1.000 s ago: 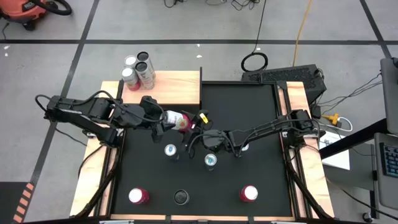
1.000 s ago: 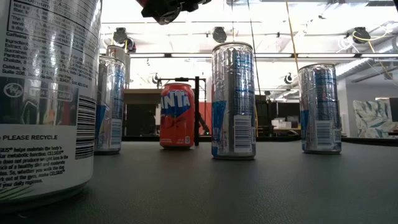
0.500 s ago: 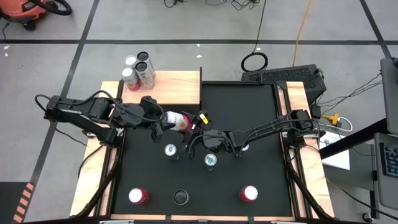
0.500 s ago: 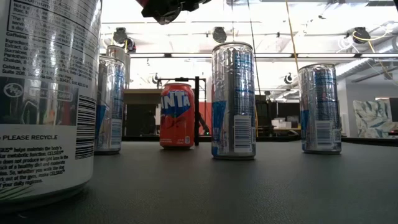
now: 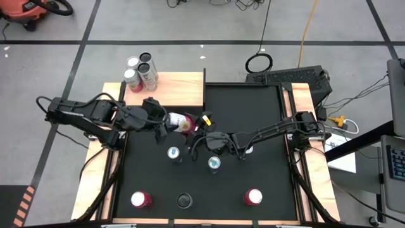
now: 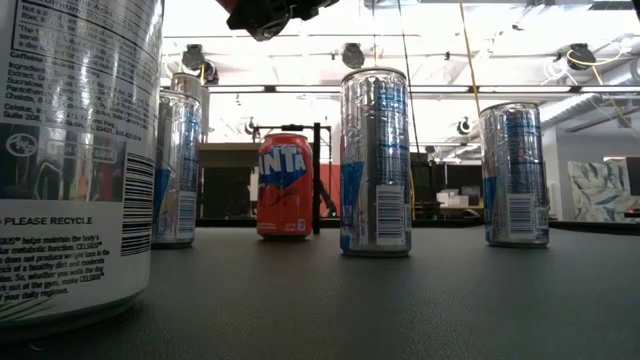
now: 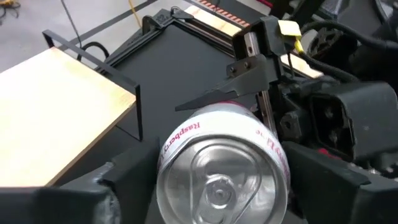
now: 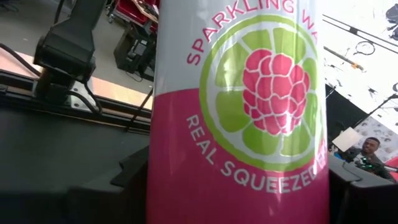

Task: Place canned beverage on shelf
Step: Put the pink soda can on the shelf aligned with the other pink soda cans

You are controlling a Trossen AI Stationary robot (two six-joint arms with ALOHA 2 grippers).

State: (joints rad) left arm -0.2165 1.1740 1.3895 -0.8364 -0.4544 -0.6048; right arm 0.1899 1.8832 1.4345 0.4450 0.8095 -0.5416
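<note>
A white and pink raspberry sparkling-water can lies on its side in the air above the black mat, just near of the pale wood shelf. My left gripper is shut on the can's top end. My right gripper is shut on it from the other side. In the left wrist view the can's lid faces the camera, and the shelf lies beyond. The can's label fills the right wrist view. Four cans stand on the shelf's left end. My left gripper pinches the can's side wall near its top end between its two fingers. The fingers come level from the table's left and lie along the can. The can is clear of the mat, on its side. My right gripper has the can's body between its two fingers, which lie across the can. One pointed finger rests on the wall toward the can's bottom end; the other is hidden behind the can.
Several cans stand on the mat: two slim silver ones just near of the grippers, and a pink one, a dark one and another pink one along the near edge. An orange can stands farther back. A person sits beyond the table.
</note>
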